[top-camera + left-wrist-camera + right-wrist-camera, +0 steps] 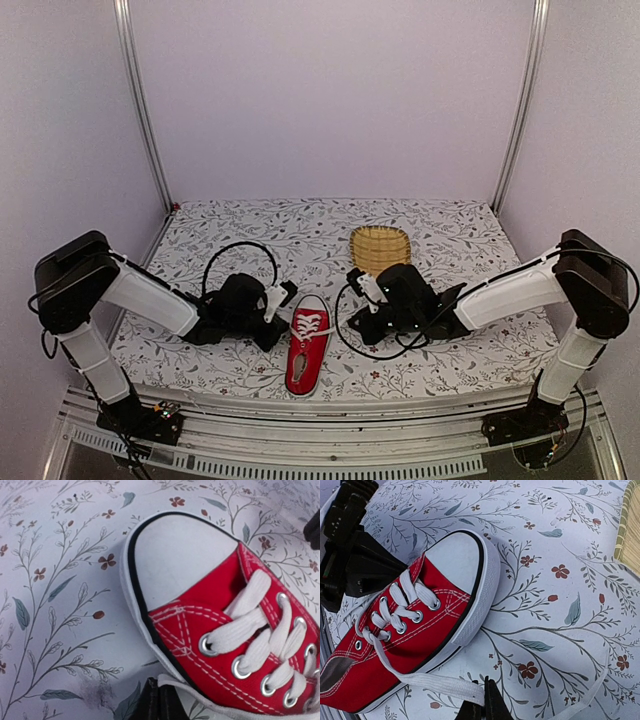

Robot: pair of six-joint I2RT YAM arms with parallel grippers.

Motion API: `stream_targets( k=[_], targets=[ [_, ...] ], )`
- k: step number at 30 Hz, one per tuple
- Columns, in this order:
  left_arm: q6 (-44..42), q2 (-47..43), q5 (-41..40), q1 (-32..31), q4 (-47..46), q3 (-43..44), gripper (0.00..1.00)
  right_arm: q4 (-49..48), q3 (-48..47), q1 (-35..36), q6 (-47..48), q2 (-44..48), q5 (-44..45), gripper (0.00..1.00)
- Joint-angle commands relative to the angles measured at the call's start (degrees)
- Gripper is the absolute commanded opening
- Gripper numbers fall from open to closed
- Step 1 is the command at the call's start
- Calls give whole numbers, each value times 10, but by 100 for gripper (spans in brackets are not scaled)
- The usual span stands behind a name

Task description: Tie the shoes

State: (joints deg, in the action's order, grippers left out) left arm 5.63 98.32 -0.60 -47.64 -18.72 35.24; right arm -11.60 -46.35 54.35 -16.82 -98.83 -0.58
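A red low-top sneaker (307, 343) with white laces, white sole and toe cap lies on the flowered cloth between my two grippers, toe pointing away from the arm bases. My left gripper (272, 318) is at the shoe's left side, shut on a white lace (186, 687) that runs along the sole; the shoe (210, 615) fills the left wrist view. My right gripper (362, 312) is at the shoe's right, shut on the other lace (437, 684), which runs slack from the eyelets of the shoe (410, 625). The right gripper's fingertips (487, 705) pinch it close to the cloth.
A yellow woven basket (380, 246) stands behind the right gripper; its edge shows in the right wrist view (629, 530). Black cables (240, 255) loop over the cloth by both arms. The left arm (355, 560) shows behind the shoe in the right wrist view.
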Motion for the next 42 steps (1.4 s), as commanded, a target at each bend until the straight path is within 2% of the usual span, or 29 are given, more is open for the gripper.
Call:
stream_targets(
  k=[1, 7, 12, 16, 23, 29, 32, 34, 39, 42],
  targets=[
    [20, 7, -5, -3, 1, -22, 0, -2, 6, -2, -7, 24, -4, 2],
    [104, -96, -31, -14, -56, -89, 0, 25, 1, -2, -19, 51, 1, 2],
    [164, -185, 2, -22, -81, -124, 0, 43, 6, -2, -32, 78, 6, 2],
    [189, -222, 32, -26, -104, -143, 0, 35, -13, -3, -32, 83, 4, 2],
    [224, -237, 51, -44, -159, -164, 0, -23, -130, -2, -37, -16, -46, 2],
    [239, -245, 19, -80, -180, -172, 0, -53, -242, 25, -49, -134, -130, 2],
    [245, -247, 3, -92, -180, -177, 0, -52, -262, 38, -48, -153, -150, 3],
    [248, -248, -6, -98, -177, -178, 0, -47, -262, 38, -47, -153, -154, 9],
    [252, -245, -25, -112, -178, -176, 0, -14, -254, 33, -22, -127, -138, 47],
    [259, -244, -36, -114, -175, -176, 0, -9, -215, 19, -18, -86, -126, 57]
  ],
)
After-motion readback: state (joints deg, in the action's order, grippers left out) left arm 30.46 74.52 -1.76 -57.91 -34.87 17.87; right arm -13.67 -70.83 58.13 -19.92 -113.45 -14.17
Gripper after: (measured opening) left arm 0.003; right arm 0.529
